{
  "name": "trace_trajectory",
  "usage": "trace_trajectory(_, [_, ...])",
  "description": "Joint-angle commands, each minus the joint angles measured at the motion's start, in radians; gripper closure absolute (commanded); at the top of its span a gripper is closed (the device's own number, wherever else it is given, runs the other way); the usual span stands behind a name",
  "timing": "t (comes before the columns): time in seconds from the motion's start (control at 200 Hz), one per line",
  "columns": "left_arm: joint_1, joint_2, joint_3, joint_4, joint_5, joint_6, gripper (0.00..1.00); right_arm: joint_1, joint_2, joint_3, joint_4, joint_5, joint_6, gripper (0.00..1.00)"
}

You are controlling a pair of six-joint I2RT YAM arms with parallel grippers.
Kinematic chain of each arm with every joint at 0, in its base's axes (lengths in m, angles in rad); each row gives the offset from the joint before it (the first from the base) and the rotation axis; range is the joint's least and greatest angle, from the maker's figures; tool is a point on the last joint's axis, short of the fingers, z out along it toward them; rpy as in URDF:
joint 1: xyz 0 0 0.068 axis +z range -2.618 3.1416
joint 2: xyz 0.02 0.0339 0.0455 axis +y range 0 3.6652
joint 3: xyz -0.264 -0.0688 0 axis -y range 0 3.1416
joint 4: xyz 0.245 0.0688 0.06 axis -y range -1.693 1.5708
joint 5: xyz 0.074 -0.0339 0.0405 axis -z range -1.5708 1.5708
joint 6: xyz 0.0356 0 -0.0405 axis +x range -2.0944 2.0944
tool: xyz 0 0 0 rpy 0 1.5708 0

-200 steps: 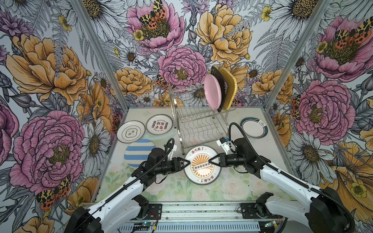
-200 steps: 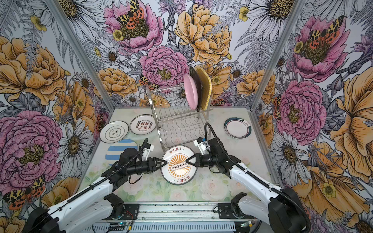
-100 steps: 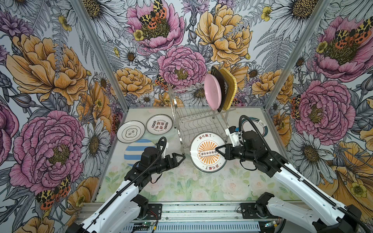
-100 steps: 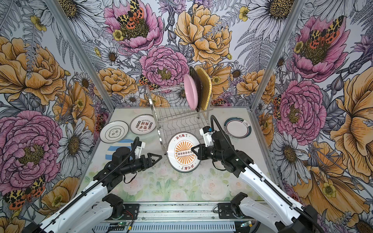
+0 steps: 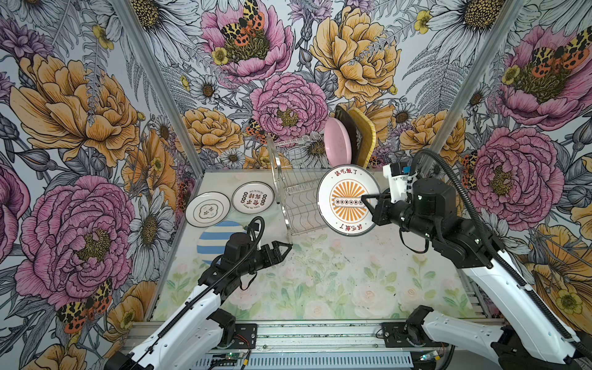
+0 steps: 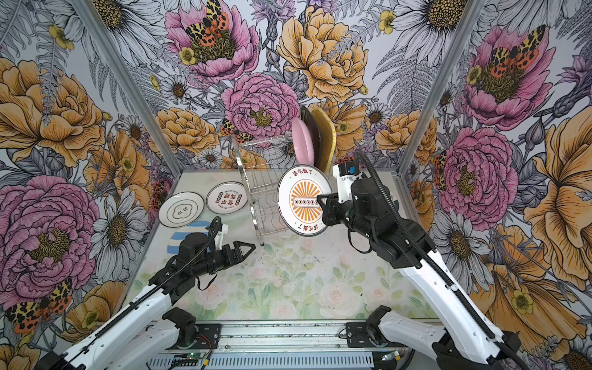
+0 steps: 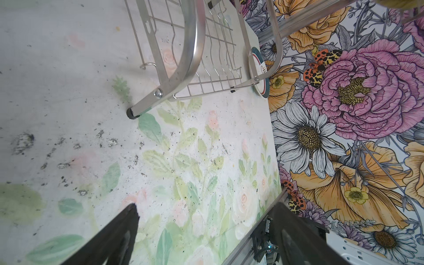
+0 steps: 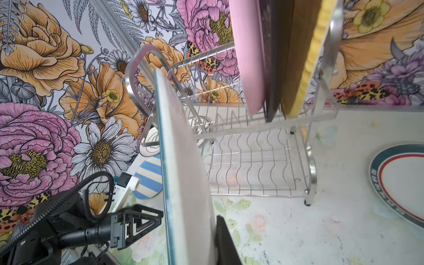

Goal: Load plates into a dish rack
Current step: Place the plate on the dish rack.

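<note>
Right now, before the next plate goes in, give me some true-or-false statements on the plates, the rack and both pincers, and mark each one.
1. The right pincer holds the orange-sunburst plate on edge, off the table. True.
2. The left pincer grips the blue-striped plate. False: it is open and empty; that plate lies flat on the table.
3. Three plates stand in the dish rack's upper tier. True: the pink plate, black plate and yellow plate.
4. A plate stands in the rack's lower tier. False: no plate is in it.
5. The teal-rimmed plate lies flat beside the rack. True.
</note>
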Motion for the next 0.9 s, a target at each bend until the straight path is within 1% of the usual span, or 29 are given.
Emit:
trace_trajectory(0.0, [0.007, 0.004, 0.027, 0.029, -0.032, 0.025, 0.07, 0.023, 0.076, 0.146, 0.024, 0.156, -0.074, 1.0])
trace_trajectory(0.26, [0.007, 0.011, 0.019, 0.038, -0.034, 0.027, 0.07, 0.104, 0.335, 0.447, 0.031, 0.453, -0.227, 1.0])
trace_trajectory(0.37, [0.007, 0.017, 0.013, 0.049, -0.033, 0.025, 0.07, 0.126, 0.423, 0.531, 0.076, 0.553, -0.293, 1.0])
trace_trajectory(0.54, [0.007, 0.032, 0.012, 0.064, -0.028, 0.027, 0.06, 0.126, 0.548, 0.631, 0.152, 0.644, -0.365, 1.0])
trace_trajectory(0.761, [0.008, 0.029, 0.008, 0.056, -0.025, 0.036, 0.06, 0.126, 0.714, 0.792, 0.164, 0.737, -0.423, 1.0])
trace_trajectory(0.891, [0.01, 0.022, 0.002, 0.052, -0.023, 0.037, 0.06, 0.122, 0.786, 0.843, 0.166, 0.775, -0.443, 1.0])
